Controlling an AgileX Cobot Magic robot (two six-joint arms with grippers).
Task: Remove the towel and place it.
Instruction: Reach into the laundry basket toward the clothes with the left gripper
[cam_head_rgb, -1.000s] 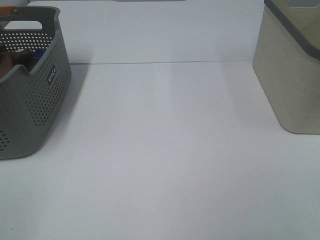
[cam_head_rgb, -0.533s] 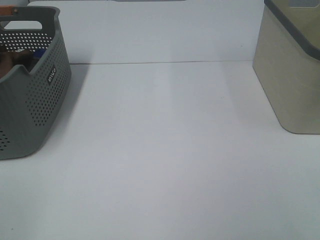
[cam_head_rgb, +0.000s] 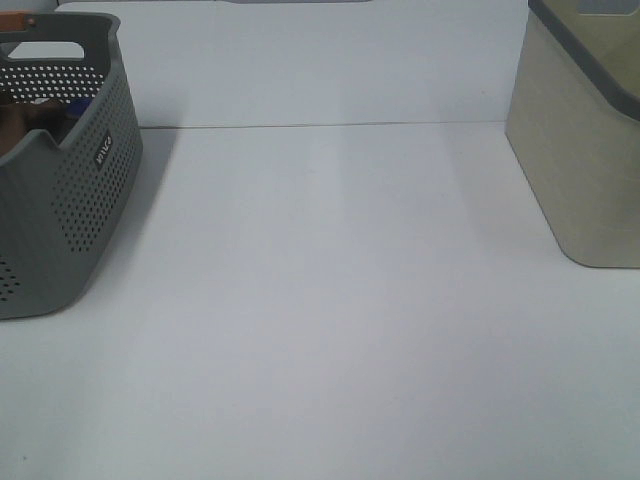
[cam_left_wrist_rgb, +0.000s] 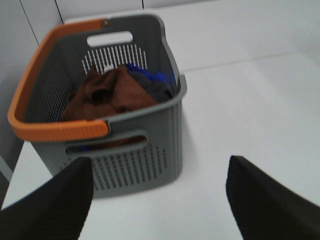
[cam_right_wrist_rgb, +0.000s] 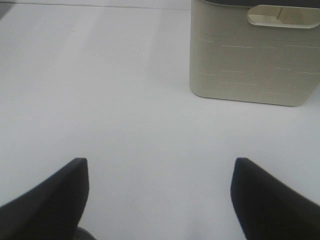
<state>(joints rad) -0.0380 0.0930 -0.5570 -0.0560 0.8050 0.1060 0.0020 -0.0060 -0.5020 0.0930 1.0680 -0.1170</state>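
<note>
Left gripper: jaws spread wide with nothing between them; it hangs above the counter, short of the basket and not touching it.
Grey basket: just ahead of the left gripper, standing upright on the counter. Its near wall faces the gripper and has slots and a cut-out grip.
Orange handle: lies along the basket's rim, across part of the near wall and down one long side to the far end.
Towel: reddish-brown and crumpled in a heap inside the basket, beyond the near wall. It sits below the rim, and the left gripper is well clear of it.
Blue cloth: also in the basket, touching the towel on its far side and partly tucked under it.
Right gripper: jaws wide apart and empty, above bare white counter.
Beige bin: ahead of the right gripper and off to one side, well apart from it. It stands upright on the counter, with a dark grey rim and a moulded grip near the top.
Basket and bin: well apart, with a broad stretch of counter between them.
</note>
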